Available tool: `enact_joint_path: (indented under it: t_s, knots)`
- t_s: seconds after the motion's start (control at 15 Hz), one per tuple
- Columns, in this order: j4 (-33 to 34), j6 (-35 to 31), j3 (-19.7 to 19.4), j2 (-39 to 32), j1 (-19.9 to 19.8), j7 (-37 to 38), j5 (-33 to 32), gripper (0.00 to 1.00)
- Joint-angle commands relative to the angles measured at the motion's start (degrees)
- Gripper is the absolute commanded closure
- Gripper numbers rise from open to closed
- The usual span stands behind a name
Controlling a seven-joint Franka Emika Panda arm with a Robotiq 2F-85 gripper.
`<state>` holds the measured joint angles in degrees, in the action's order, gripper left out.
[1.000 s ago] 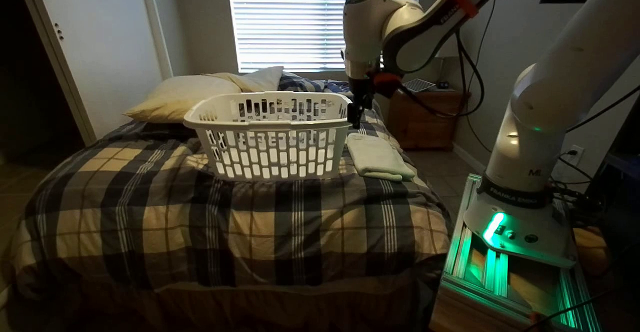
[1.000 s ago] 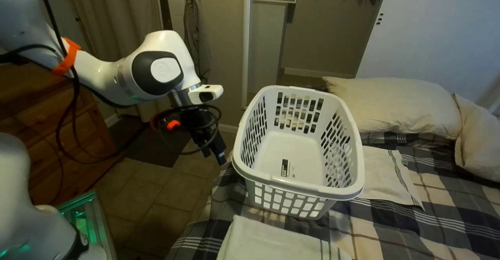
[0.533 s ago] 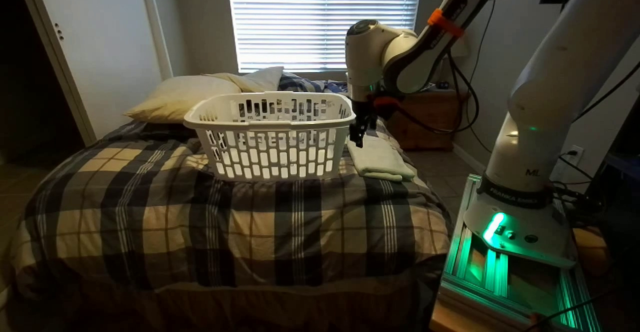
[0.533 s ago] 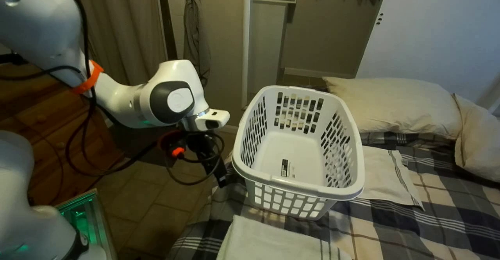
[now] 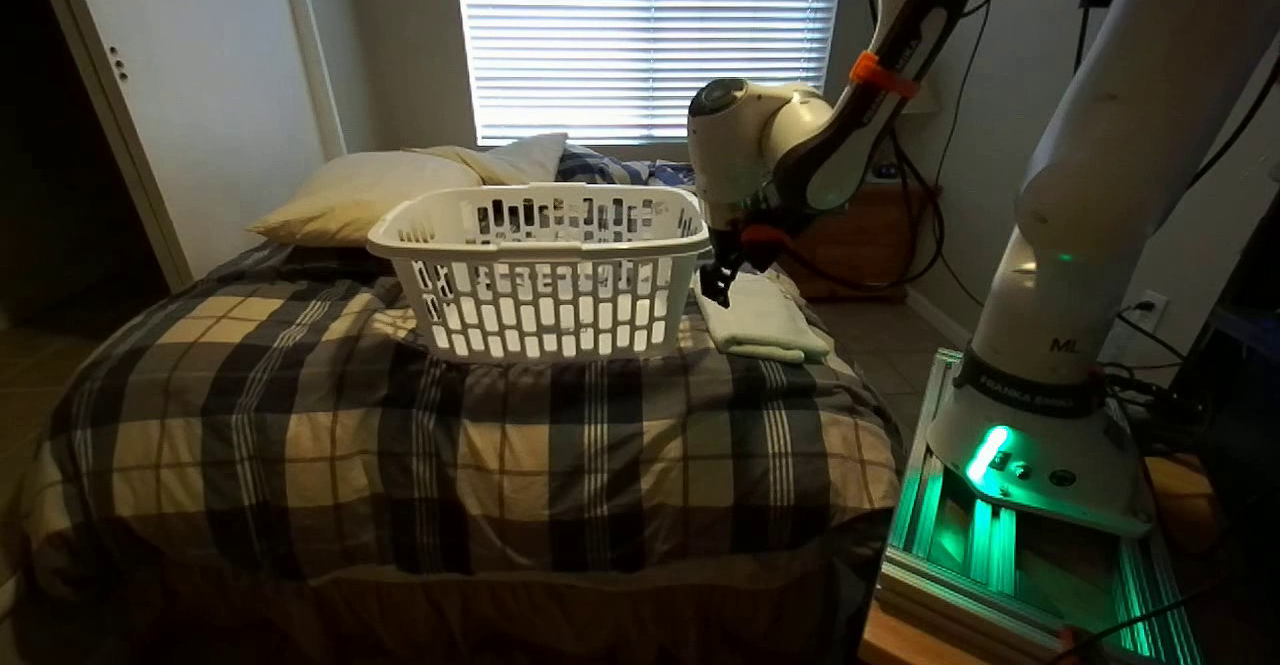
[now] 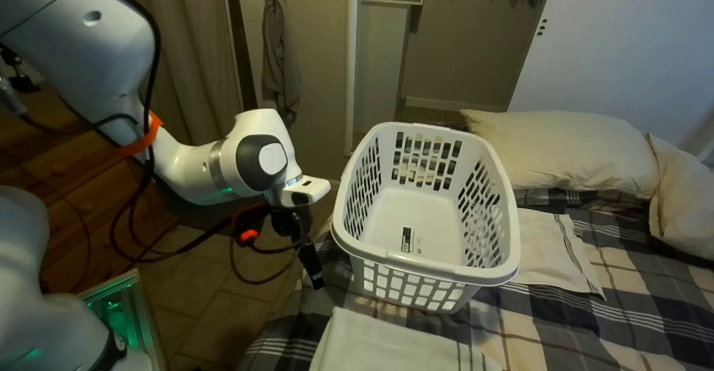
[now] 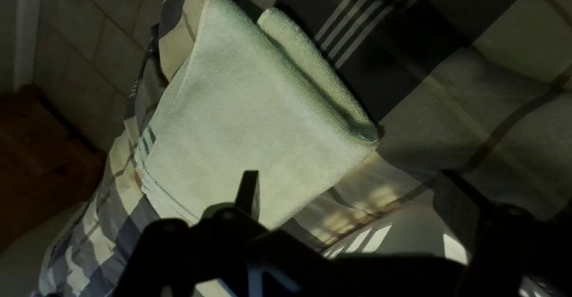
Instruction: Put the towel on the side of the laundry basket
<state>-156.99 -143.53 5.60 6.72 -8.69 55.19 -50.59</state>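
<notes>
Hanging near the folded towel [image 7: 250,100], which lies on the plaid bed [image 5: 600,445] just beside the white laundry basket [image 5: 540,249], my hand [image 7: 351,185] is spread wide.

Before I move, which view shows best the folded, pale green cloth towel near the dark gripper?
The wrist view: the towel looks large, its fold clear, though the gripper hides one corner. Both exterior views show it smaller: partly behind the gripper, or cropped at bottom.

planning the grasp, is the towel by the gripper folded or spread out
Folded. In the wrist view, the towel shows a rounded fold edge with another folded layer showing beside it.
</notes>
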Motion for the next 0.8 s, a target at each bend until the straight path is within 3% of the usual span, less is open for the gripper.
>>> enact_joint_path:
  t_s: [0.0,0.07,0.47,0.73]
  knots:
    - [1.9,0.0,-1.8,-4.4,1.1,11.1,-10.1,0.0]
    - [0.1,0.3,-2.6,-1.1,2.3,6.1,-5.5,0.0]
    - [1.3,0.2,-3.2,-3.5,2.7,8.8,-7.7,0.0]
    - [1.8,4.4,-2.6,-6.3,5.0,12.4,-9.4,0.0]
